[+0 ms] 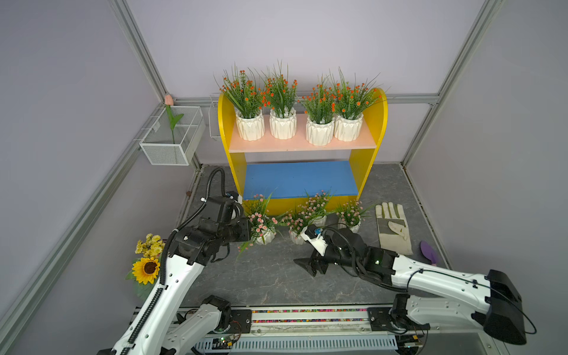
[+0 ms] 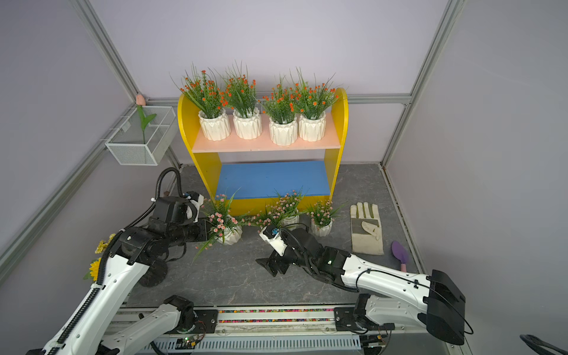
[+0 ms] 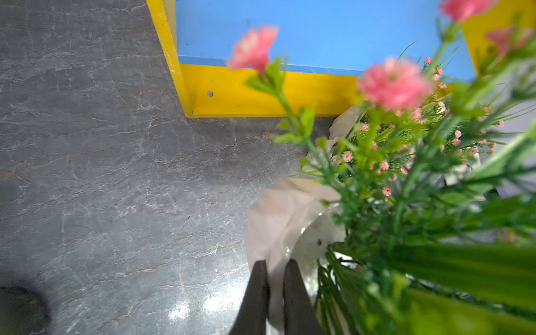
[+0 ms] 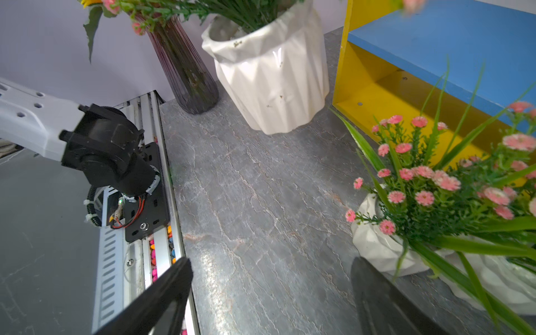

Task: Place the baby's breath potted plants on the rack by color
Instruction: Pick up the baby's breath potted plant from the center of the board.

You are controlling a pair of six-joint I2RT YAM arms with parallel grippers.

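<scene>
The rack point(image 1: 373, 123) stands at the back, and several orange-flowered baby's breath potted plants point(image 1: 282, 123) line its salmon-pink upper board. Its blue lower board point(image 1: 301, 178) sits beneath. Several pink-flowered plants stand on the table before the rack. My left gripper point(image 3: 275, 278) is shut on the white rim of the leftmost pink plant's pot point(image 1: 266, 237), one finger inside and one outside. My right gripper point(image 1: 307, 266) hangs open and empty well above the table, near the pink plant point(image 1: 297, 227) in front of it; that plant's pot point(image 4: 377, 246) lies beside one finger.
A work glove point(image 1: 393, 229) and a purple trowel point(image 1: 428, 252) lie at the right. A sunflower bouquet point(image 1: 147, 267) in a dark vase point(image 4: 185, 72) stands at the left, behind my left arm. A wire basket point(image 1: 172, 138) holding a tulip hangs on the left wall.
</scene>
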